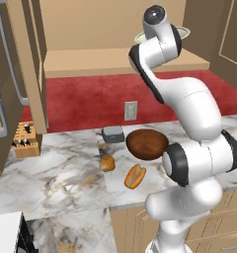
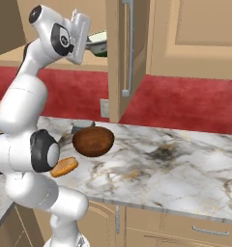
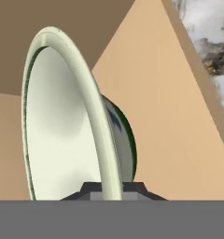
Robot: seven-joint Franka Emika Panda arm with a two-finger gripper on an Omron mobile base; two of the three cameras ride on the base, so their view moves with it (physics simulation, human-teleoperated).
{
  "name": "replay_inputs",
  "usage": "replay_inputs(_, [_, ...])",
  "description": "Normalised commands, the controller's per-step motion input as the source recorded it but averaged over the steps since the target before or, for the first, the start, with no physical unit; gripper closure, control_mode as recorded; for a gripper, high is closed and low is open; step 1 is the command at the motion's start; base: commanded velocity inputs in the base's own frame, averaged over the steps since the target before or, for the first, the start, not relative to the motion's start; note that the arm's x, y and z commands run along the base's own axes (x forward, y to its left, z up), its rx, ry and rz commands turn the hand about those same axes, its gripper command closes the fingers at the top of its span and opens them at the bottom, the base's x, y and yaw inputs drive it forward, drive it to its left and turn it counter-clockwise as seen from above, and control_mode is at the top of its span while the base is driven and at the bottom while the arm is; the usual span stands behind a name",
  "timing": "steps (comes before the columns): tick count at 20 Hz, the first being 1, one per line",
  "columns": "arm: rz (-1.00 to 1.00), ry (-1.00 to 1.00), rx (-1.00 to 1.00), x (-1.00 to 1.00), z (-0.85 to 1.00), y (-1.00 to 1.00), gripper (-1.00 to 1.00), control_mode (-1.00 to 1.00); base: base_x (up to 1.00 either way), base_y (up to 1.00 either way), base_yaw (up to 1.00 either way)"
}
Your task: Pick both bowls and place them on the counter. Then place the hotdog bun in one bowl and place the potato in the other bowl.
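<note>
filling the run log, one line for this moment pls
end effector: shut on white bowl rim | brown bowl, bun, potato: on counter

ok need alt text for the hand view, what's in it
The gripper is shut on the rim of a glossy cream round bowl with a dark green outer band, seen edge-on and close. Behind it lies a plain tan wooden shelf, with white-grey marble counter at the upper right.

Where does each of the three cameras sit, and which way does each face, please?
Left base view: behind-left of arm, facing the counter, brown bowl, hotdog bun, potato; arm at right.
Right base view: behind-right, same counter and brown bowl; arm at left.
Hand view: on the hand, gripper shut on the white bowl rim over the shelf.
</note>
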Motion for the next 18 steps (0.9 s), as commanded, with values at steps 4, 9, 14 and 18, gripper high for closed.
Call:
replay_inputs(4, [0.0, -0.13, 0.08, -0.78, 0.0, 0.16, 1.0, -1.0, 0.0, 0.0, 0.0])
replay_inputs(9, [0.0, -0.11, 0.13, -0.88, 0.0, 0.12, 1.0, -1.0, 0.0, 0.0, 0.0])
replay_inputs(14, [0.0, -0.02, 0.13, -0.9, 0.01, 0.06, 1.0, -1.0, 0.0, 0.0, 0.0])
replay_inputs(18, [0.0, 0.0, 0.17, -0.88, 0.05, 0.09, 1.0, -1.0, 0.0, 0.0, 0.0])
